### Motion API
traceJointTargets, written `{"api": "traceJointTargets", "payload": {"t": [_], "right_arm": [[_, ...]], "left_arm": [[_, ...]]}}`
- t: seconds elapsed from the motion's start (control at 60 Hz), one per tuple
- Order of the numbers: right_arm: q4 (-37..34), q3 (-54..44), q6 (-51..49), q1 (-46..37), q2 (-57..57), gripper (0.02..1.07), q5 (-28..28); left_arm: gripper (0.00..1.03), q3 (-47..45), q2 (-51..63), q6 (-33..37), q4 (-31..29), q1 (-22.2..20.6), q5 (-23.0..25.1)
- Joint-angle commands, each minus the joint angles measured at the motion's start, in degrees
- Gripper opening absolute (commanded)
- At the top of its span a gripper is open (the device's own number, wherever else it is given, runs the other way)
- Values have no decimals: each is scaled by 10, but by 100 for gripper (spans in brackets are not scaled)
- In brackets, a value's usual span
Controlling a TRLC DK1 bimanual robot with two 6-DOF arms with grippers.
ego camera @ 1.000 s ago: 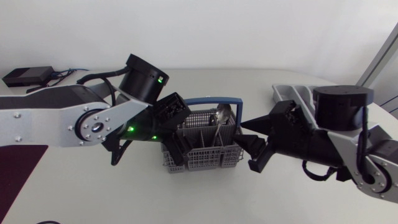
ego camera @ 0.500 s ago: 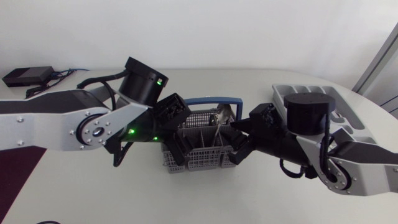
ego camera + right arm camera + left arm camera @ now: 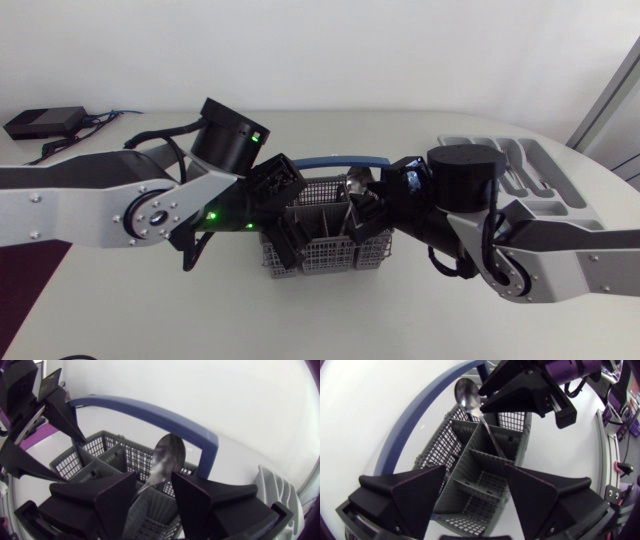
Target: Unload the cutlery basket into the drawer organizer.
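There is one grey basket (image 3: 322,255) with one blue handle (image 3: 340,158). One spoon (image 3: 357,183) stands in it. There is one grey drawer tray (image 3: 548,188). There are two robot arms: one left arm (image 3: 90,200) and one right arm (image 3: 565,250). That makes two claws: one left claw (image 3: 475,470) and one right claw (image 3: 152,482). One small black box (image 3: 45,122) sits on the worktop (image 3: 330,325).

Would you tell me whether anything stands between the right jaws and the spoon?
Nothing visible does. The spoon stands in the basket just ahead of the open right jaws; the blue handle arches beyond it, not between.
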Motion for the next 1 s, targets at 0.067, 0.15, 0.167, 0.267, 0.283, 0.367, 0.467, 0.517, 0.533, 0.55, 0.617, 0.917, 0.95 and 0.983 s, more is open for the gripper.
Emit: {"api": "traceJointTargets", "payload": {"t": [0.067,0.15,0.167,0.267,0.283,0.367,0.467,0.517,0.533,0.55,0.617,0.917,0.95,0.983], "right_arm": [[23,18,18,26,21,55,54],[27,26,26,31,33,55,70],[27,27,27,32,34,55,71],[27,32,28,39,39,55,92],[27,32,29,39,38,55,93],[25,22,36,39,25,55,97],[24,1,35,39,0,55,109],[22,-7,35,39,-9,55,114],[22,-9,35,39,-13,55,115],[22,-10,35,38,-15,55,115],[19,-14,36,37,-19,55,116],[11,-8,42,38,-14,55,132],[11,-7,42,38,-11,55,135],[11,-5,43,38,-7,55,136]], "left_arm": [[81,-19,9,-12,7,-1,5],[81,-19,10,-11,8,0,5],[81,-20,11,-11,8,-1,5],[81,-19,10,-12,8,-1,5],[81,-19,10,-12,8,-2,5],[81,-20,9,-12,8,-1,5],[81,-23,8,-11,8,0,5],[81,-24,8,-10,8,1,5],[81,-24,8,-10,8,1,5],[81,-24,8,-10,8,1,5],[81,-24,7,-10,8,1,5],[81,-24,1,-12,7,-3,5],[81,-25,1,-12,6,-3,5],[81,-25,0,-12,6,-3,5]]}}
